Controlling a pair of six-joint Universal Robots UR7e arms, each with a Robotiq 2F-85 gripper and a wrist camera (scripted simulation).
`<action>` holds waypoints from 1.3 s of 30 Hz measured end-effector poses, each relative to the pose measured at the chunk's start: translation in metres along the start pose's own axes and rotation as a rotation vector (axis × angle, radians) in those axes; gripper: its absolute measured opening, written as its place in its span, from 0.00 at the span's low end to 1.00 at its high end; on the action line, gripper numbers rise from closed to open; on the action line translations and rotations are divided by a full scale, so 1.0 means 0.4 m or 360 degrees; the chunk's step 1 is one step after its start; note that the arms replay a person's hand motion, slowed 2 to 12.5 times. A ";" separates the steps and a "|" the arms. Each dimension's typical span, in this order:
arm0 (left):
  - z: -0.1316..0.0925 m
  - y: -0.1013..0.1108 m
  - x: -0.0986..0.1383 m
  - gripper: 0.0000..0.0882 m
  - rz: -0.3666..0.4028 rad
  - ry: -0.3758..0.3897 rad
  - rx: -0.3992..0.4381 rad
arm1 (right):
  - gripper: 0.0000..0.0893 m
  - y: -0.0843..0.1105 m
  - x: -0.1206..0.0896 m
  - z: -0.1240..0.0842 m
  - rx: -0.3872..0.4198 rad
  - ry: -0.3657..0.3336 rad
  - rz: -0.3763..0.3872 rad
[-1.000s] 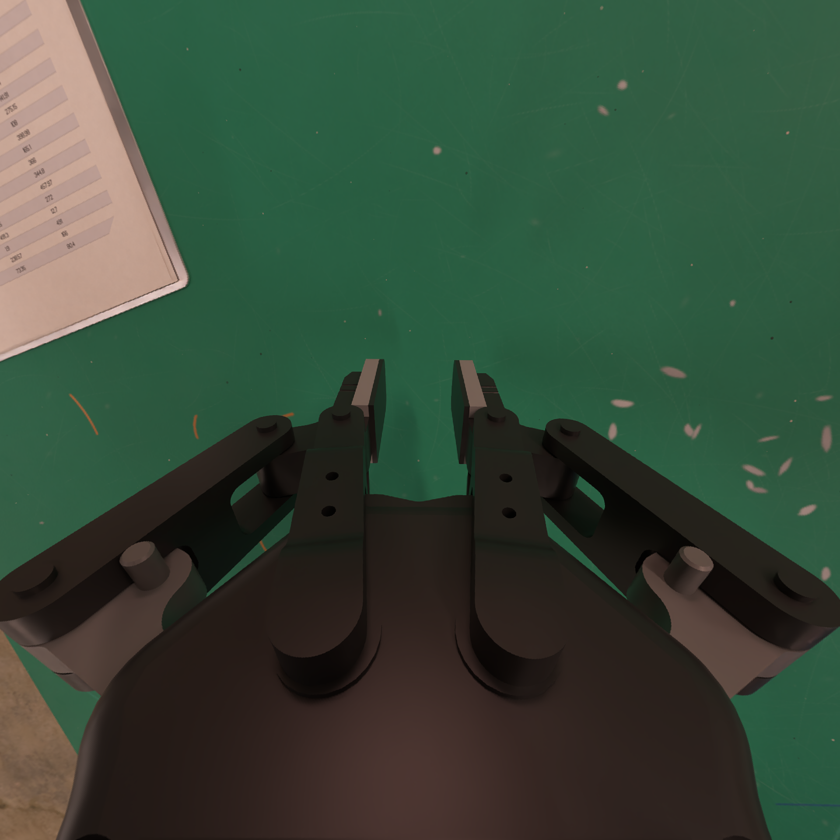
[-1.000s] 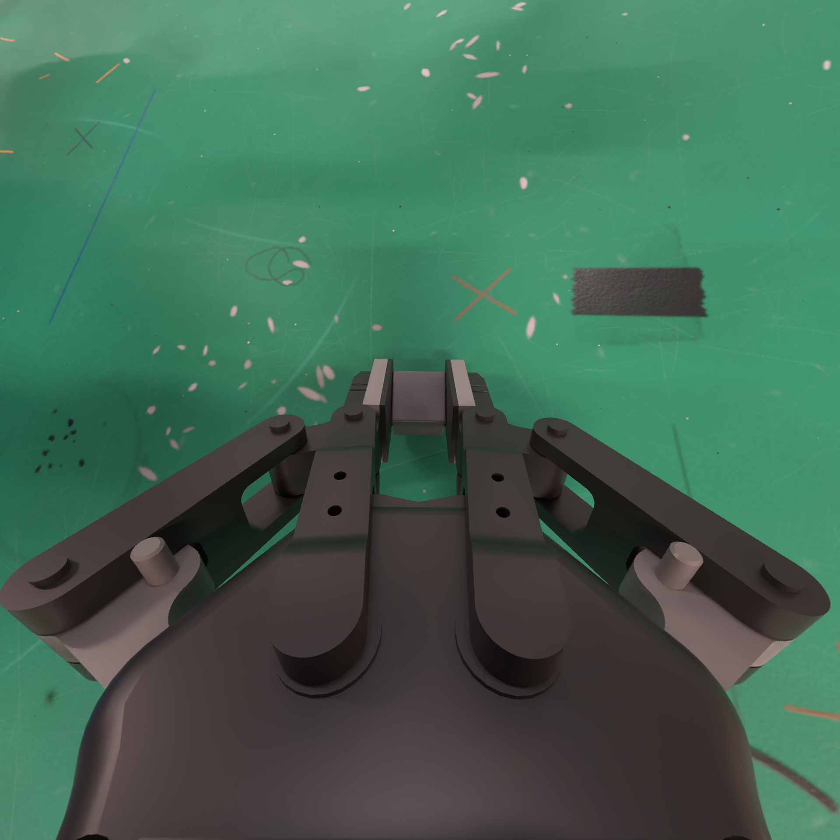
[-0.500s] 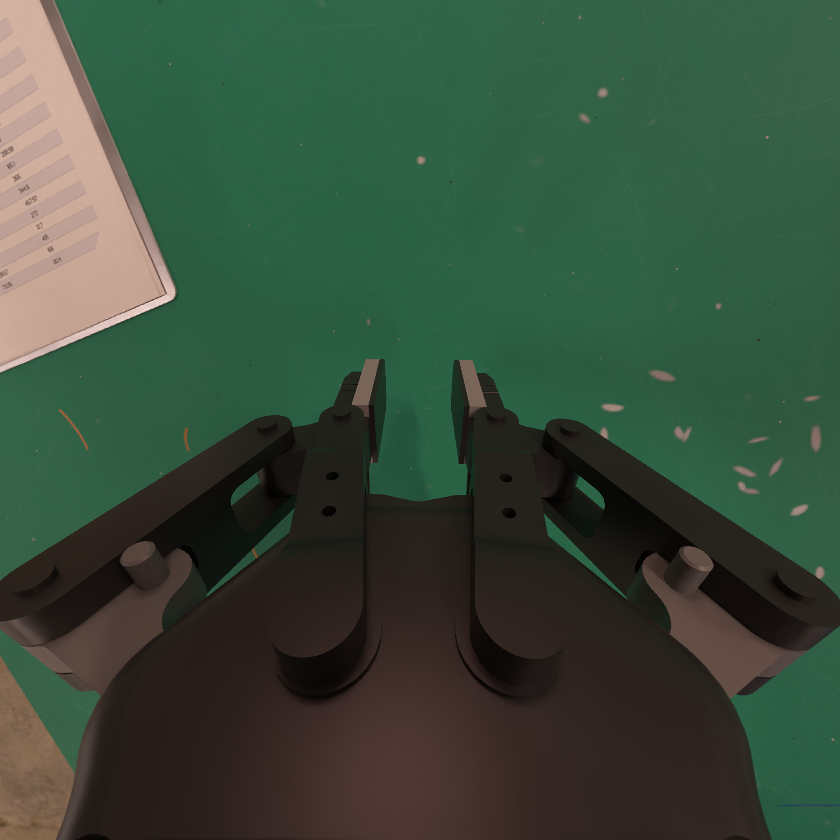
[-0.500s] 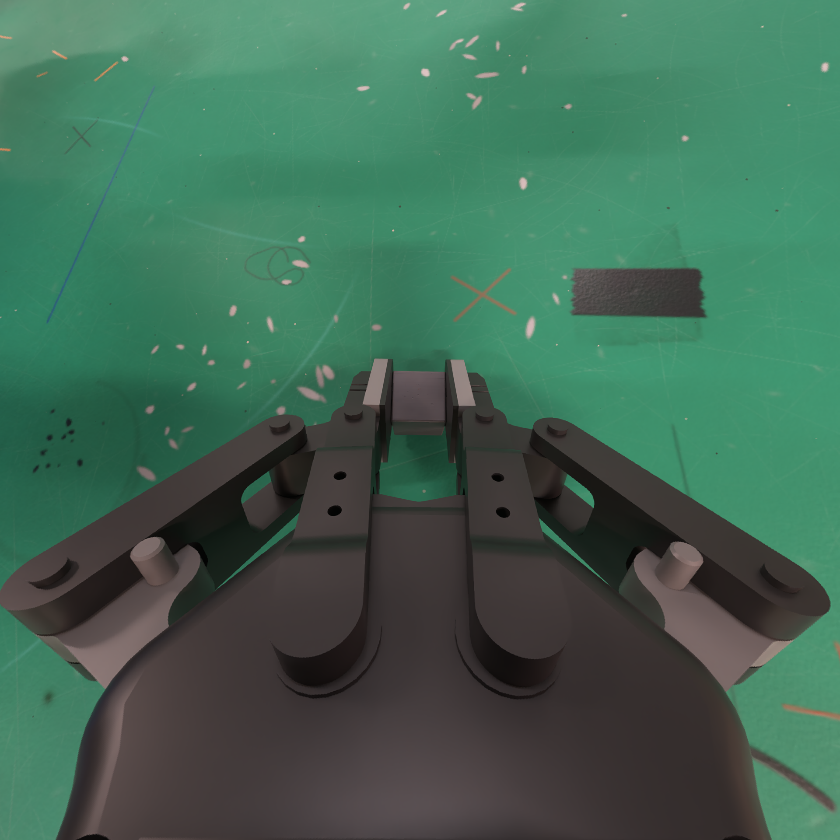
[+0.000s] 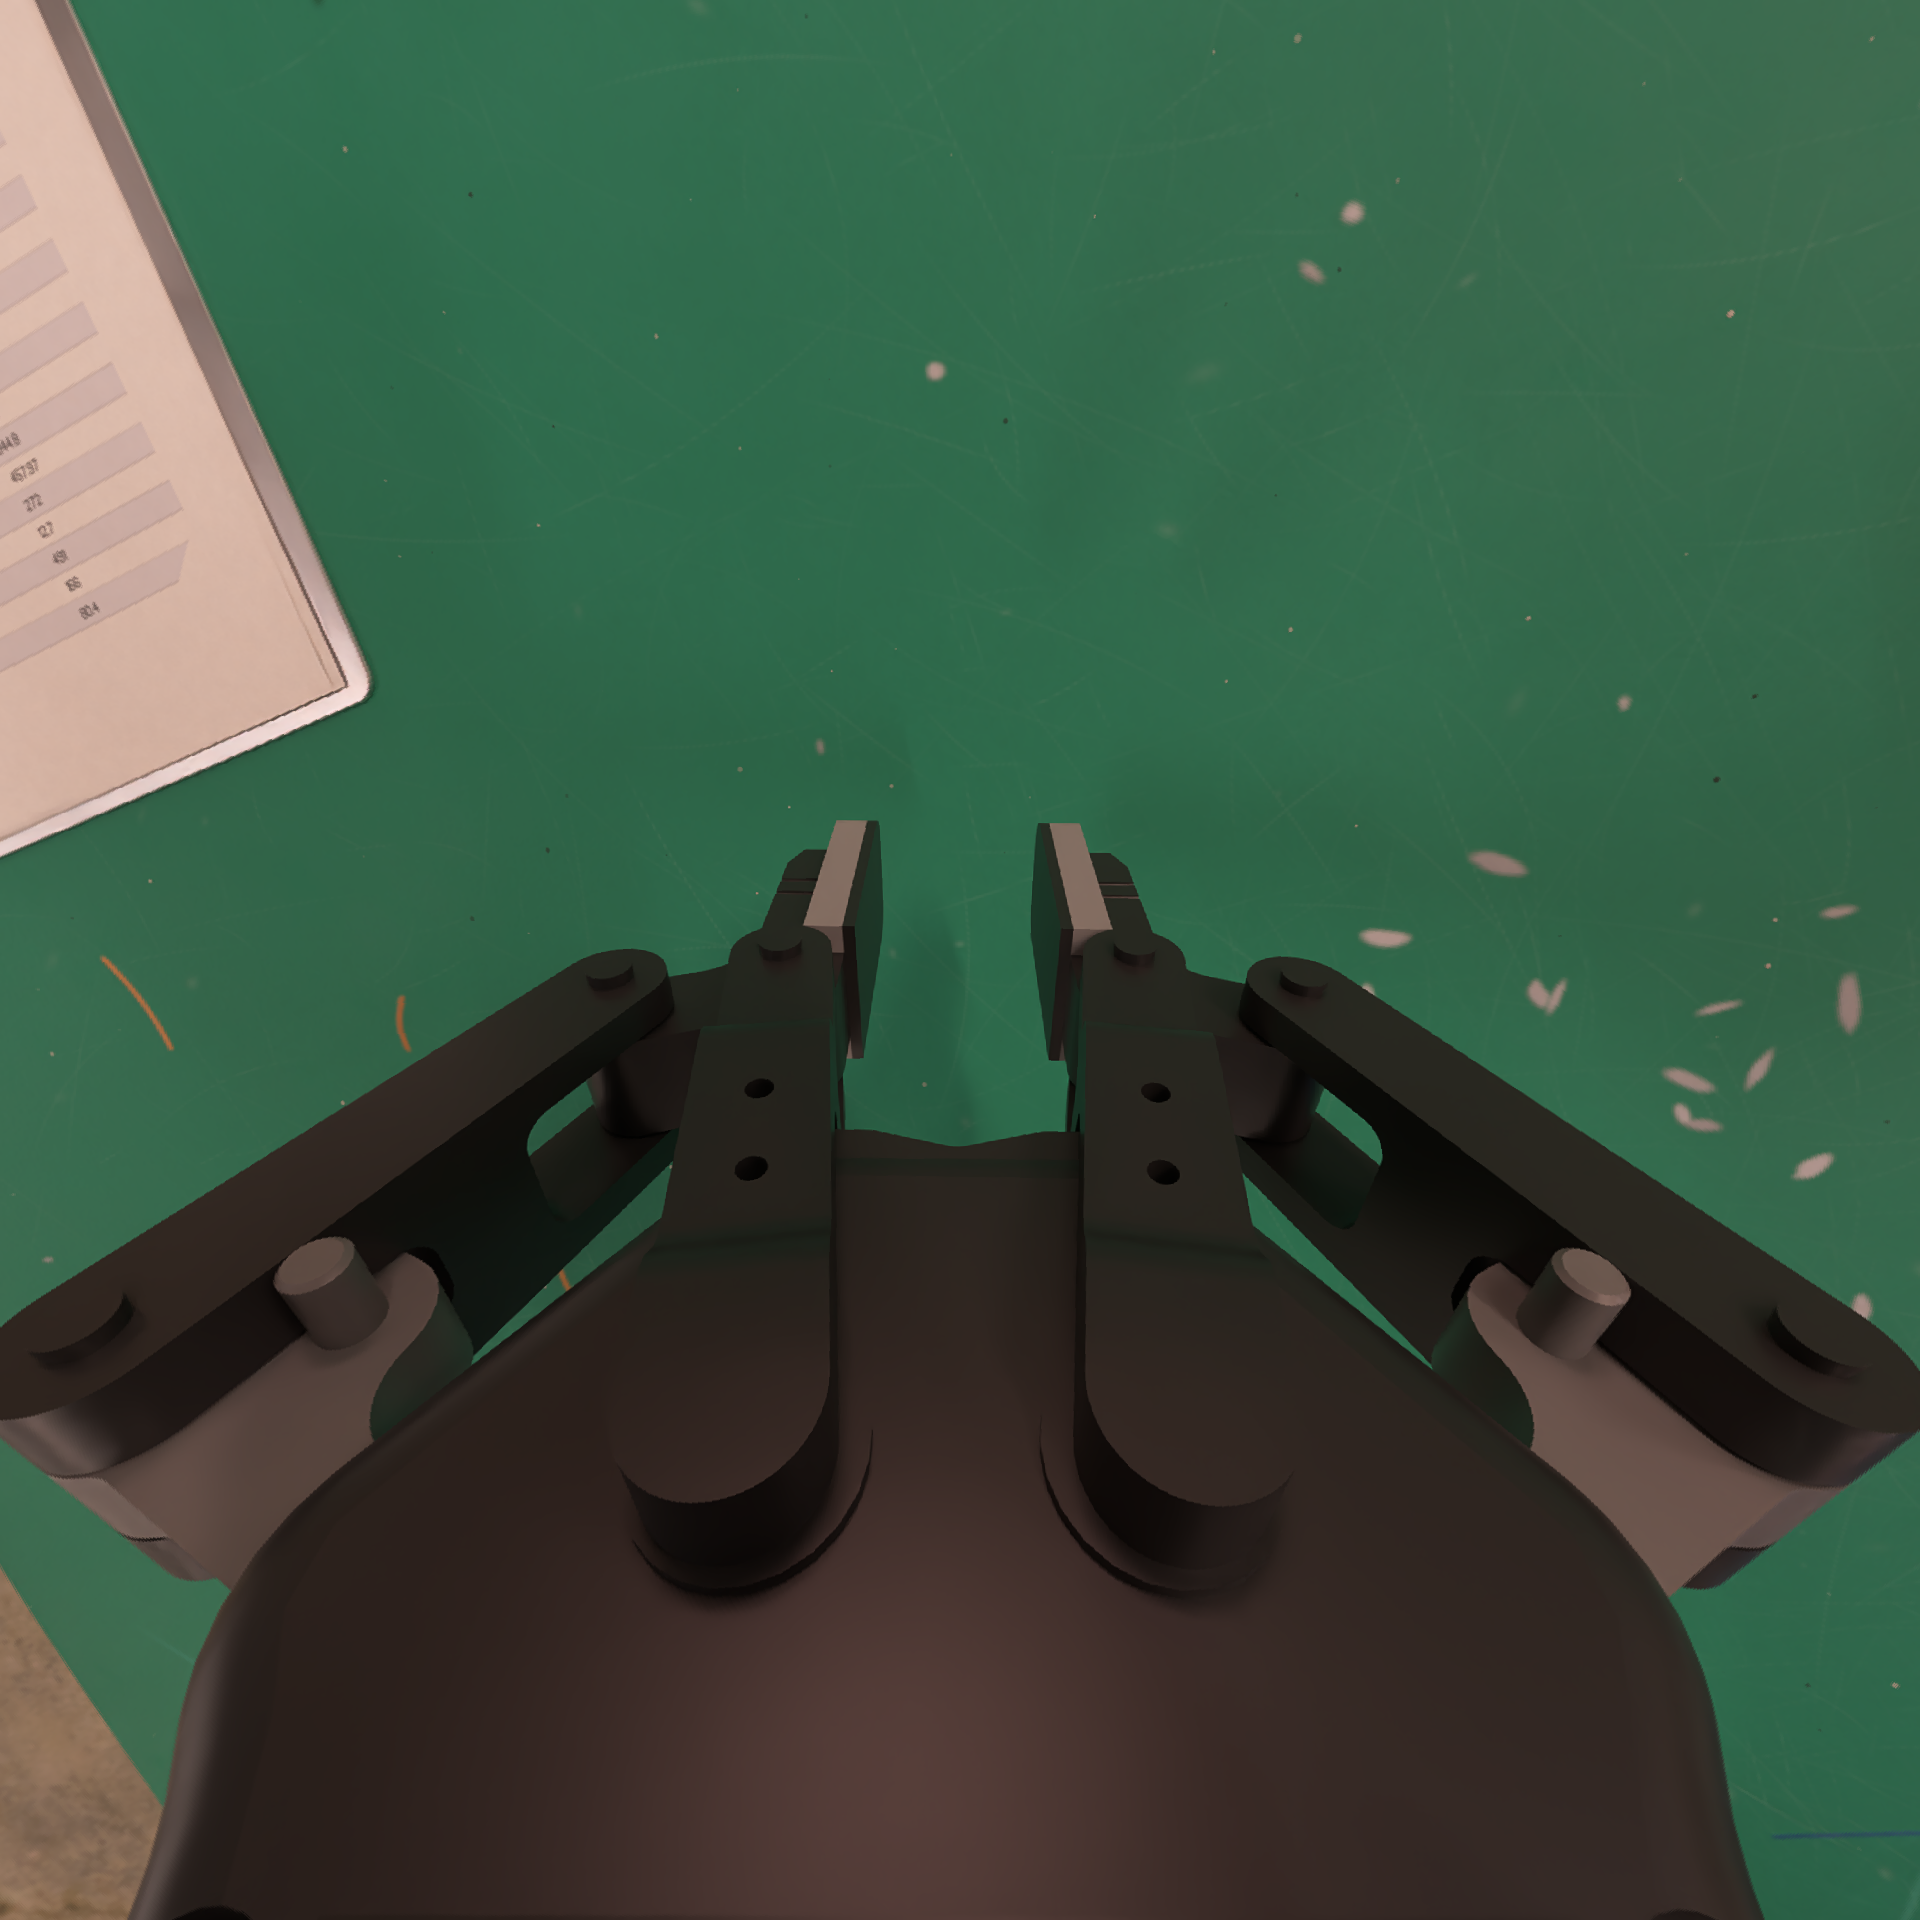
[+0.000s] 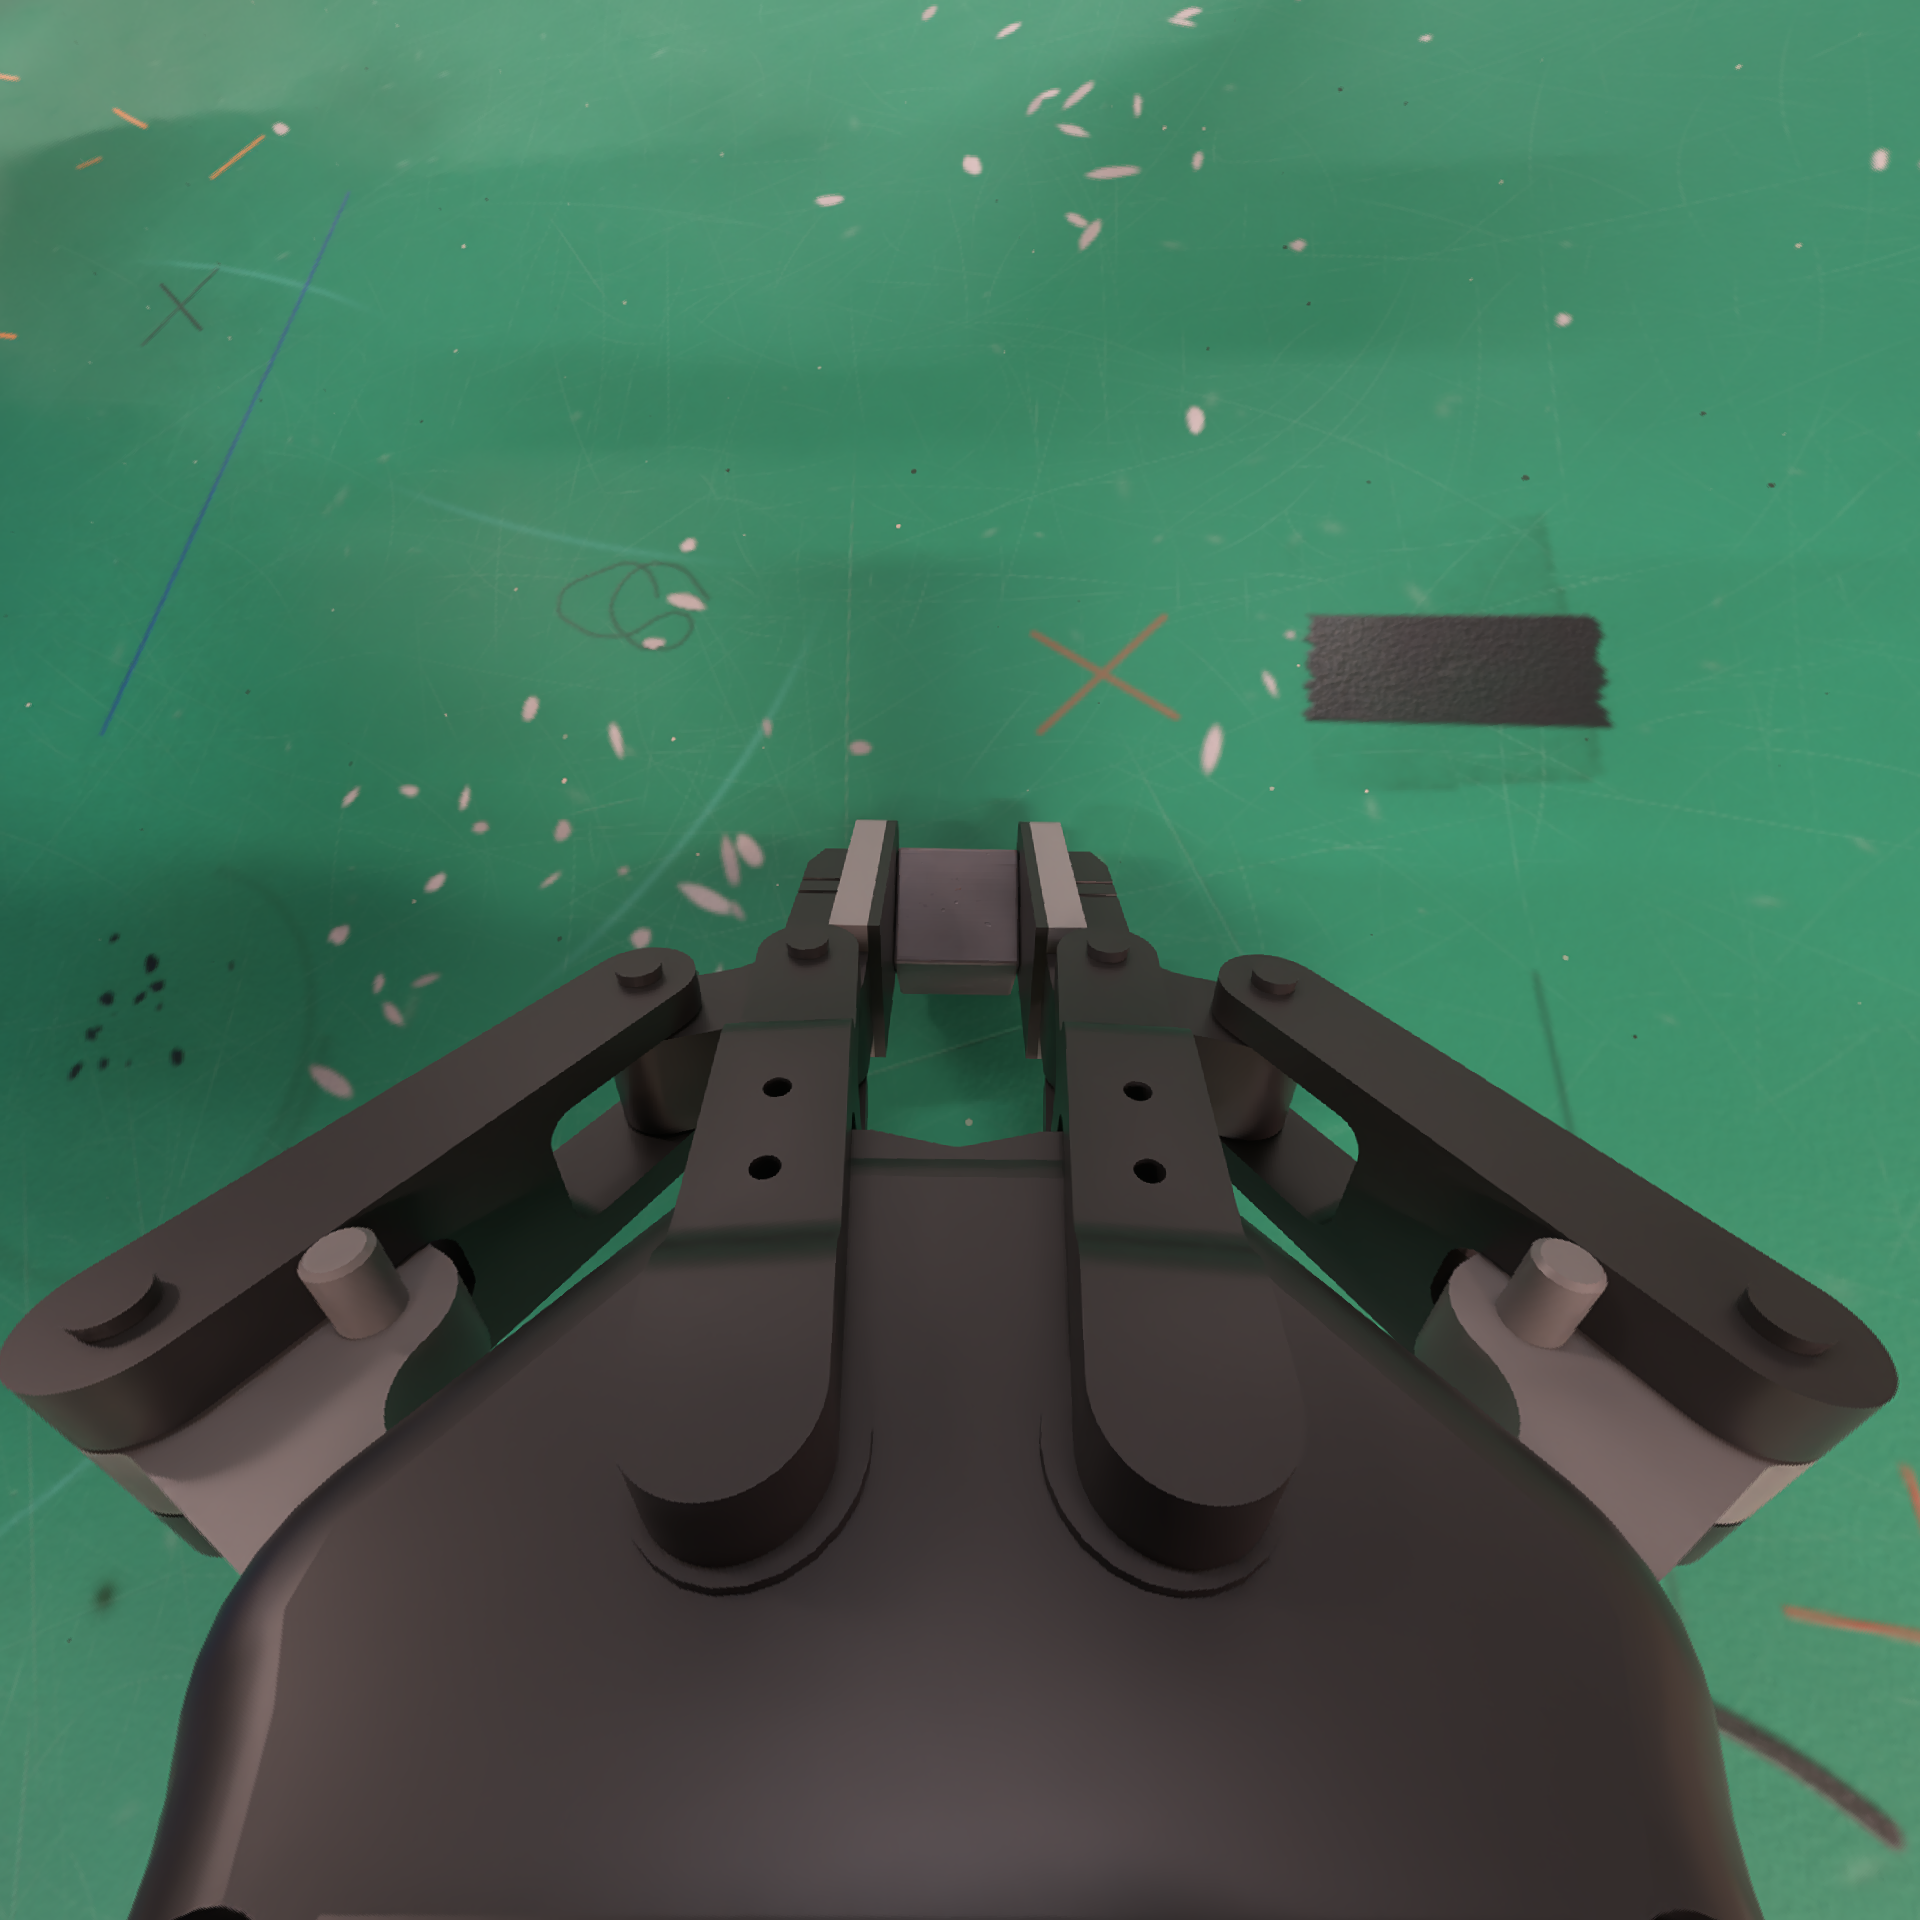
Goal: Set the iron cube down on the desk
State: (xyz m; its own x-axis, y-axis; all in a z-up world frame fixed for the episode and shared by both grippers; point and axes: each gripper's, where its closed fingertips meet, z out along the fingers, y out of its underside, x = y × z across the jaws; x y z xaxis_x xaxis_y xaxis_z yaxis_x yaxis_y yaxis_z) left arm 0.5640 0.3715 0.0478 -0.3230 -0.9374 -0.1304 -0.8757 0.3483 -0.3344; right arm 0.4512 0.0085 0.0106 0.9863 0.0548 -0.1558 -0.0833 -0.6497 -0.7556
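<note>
In the right wrist view my right gripper is shut on the small grey iron cube. The cube sits between the two pale pads near the fingertips. It hangs above the green desk mat; how high above is not clear. In the left wrist view my left gripper is open and empty, with bare green mat showing through the gap between its fingers. The cube does not show in the left wrist view.
A framed white sheet with printed rows lies at the left of the left wrist view. The desk edge and brown floor show at the lower left. A dark strip of tape lies right of the right gripper. Pale flecks and pen marks dot the mat.
The left wrist view has drifted: the white sheet and the flecks slid a little to the left and down. The right gripper and the cube have hardly moved.
</note>
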 end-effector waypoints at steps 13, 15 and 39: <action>0.005 -0.004 -0.001 0.30 -0.0012 0.0005 0.0009 | 0.22 0.000 0.000 0.000 0.0000 0.0000 0.0000; 0.006 -0.005 -0.001 0.30 -0.0012 0.0006 0.0013 | 0.22 0.000 0.000 0.000 0.0000 0.0000 0.0000; 0.016 -0.012 0.013 0.30 0.0011 0.0030 0.0014 | 0.22 0.000 0.000 0.000 -0.0001 0.0007 -0.0008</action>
State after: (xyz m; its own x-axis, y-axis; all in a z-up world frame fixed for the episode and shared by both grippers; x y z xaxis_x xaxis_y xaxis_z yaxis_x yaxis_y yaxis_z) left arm 0.5690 0.3650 0.0427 -0.3356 -0.9349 -0.1152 -0.8703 0.3545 -0.3419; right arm 0.4512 0.0084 0.0105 0.9873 0.0546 -0.1492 -0.0783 -0.6499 -0.7560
